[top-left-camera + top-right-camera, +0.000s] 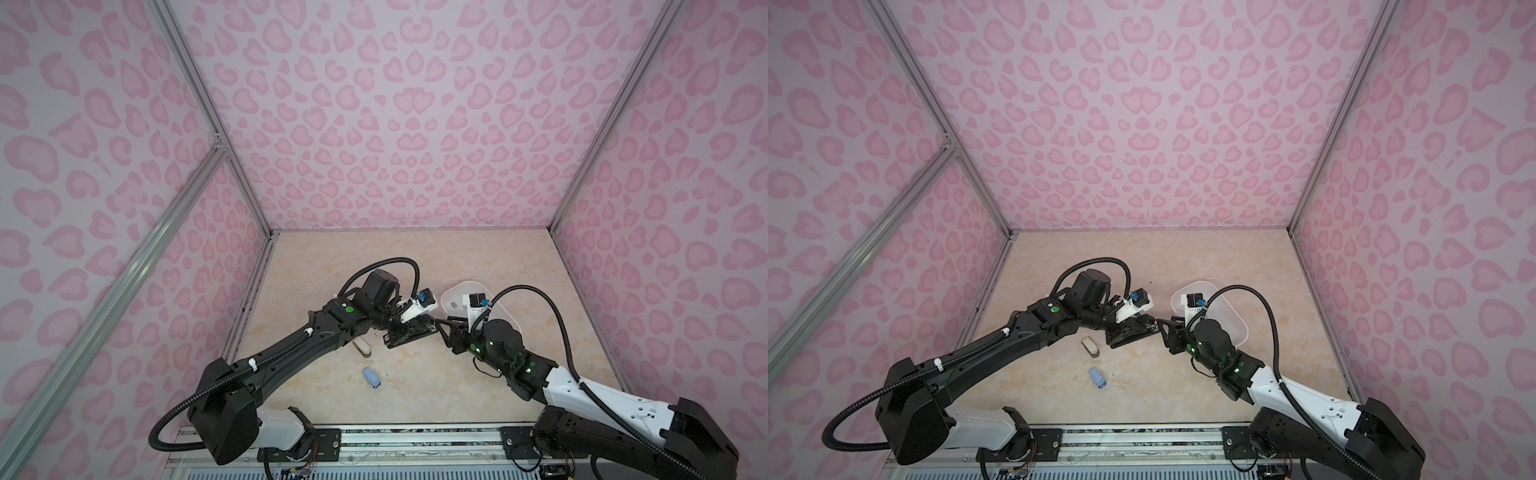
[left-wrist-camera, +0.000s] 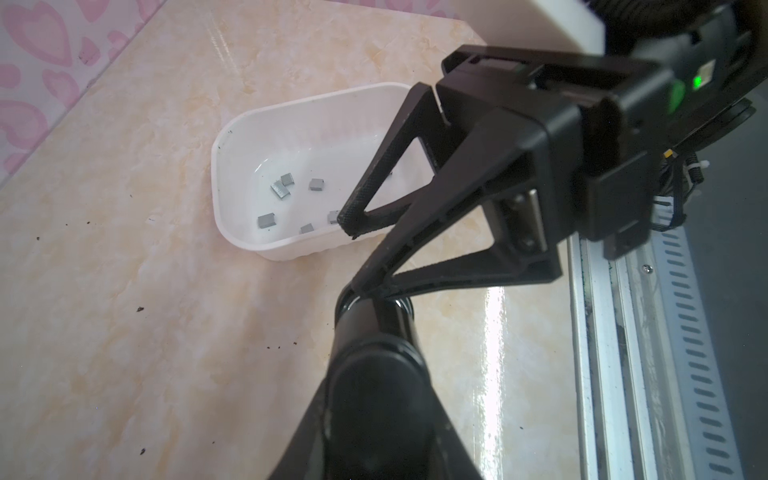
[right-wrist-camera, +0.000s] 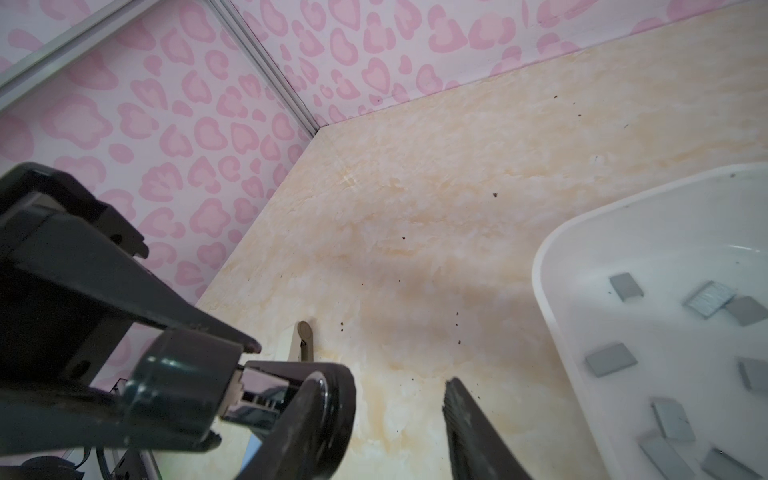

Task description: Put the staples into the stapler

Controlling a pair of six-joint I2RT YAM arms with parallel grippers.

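- Black stapler (image 1: pixel 392 340) sits clamped in the partly closed left gripper (image 1: pixel 415 329) in both top views. The right gripper (image 1: pixel 443 331) meets its front end, jaws partly apart, gripping nothing. A beige stapler (image 1: pixel 363 347) and a blue stapler (image 1: pixel 371 377) lie on the table (image 1: pixel 415 257), so three staplers in all. The white tray (image 1: pixel 469 284) shows one grey speck.
- Left wrist view: the staples (image 2: pixel 266 220) lie loose in the tray (image 2: pixel 232 133), small flat grey metal blocks. Six show clear of the right gripper's finger.
- Right wrist view: eight staples (image 3: pixel 611 359) show, plus the black stapler's shiny metal channel (image 3: pixel 257 390), unseen elsewhere.
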